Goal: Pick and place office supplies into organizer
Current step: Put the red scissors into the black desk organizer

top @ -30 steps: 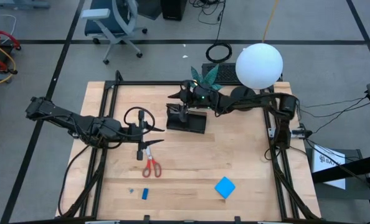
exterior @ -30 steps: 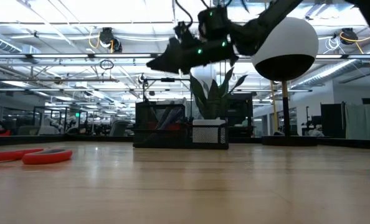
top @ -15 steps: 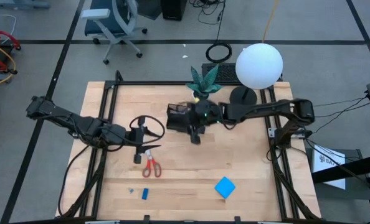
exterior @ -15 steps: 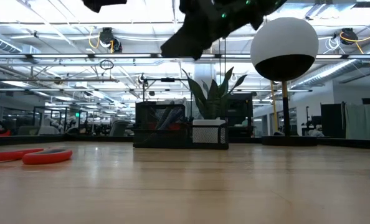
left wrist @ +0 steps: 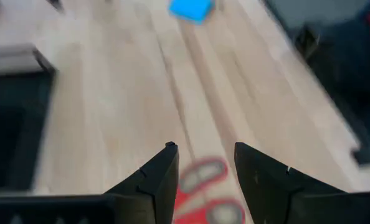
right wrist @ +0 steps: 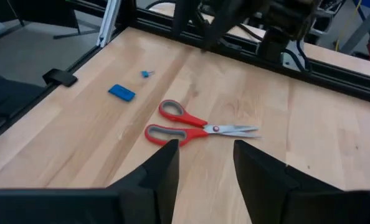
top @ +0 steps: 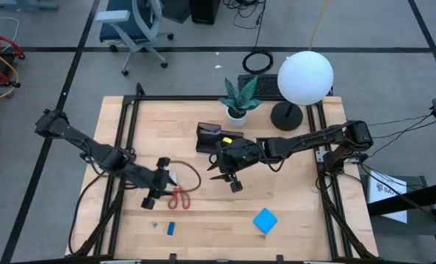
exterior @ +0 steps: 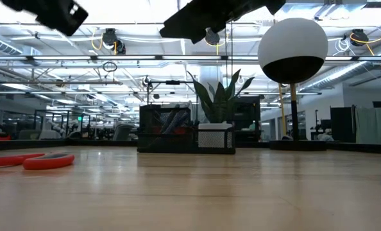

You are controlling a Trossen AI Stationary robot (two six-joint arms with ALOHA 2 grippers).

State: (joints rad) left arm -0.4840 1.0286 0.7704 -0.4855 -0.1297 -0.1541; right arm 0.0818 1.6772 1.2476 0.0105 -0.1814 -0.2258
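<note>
The red-handled scissors [top: 177, 198] lie flat on the table at the near left, also seen in the right wrist view [right wrist: 191, 127]. My left gripper [top: 159, 187] hangs open just above them, and their handles [left wrist: 203, 177] show between its fingers. My right gripper [top: 224, 174] is open over the table's middle, nearer than the black organizer [top: 212, 136] and pointing toward the scissors. Slim things stand slanted in the organizer [exterior: 174, 122]. The blue pad [top: 265, 220] and the small blue eraser [top: 170, 228] lie near the front edge.
A white plant pot [top: 238, 114] and a white globe lamp [top: 304, 77] stand at the far edge. A tiny blue bit [top: 154, 225] lies beside the eraser. A black frame [top: 133, 110] rims the table. Bare wood lies between the scissors and the pad.
My right gripper has left its place over the organizer and swung toward the table's near edge, to above the middle. My left gripper has moved toward the near edge and down, tipping downward over the scissors. The scissors, pad and eraser have stayed where they were.
</note>
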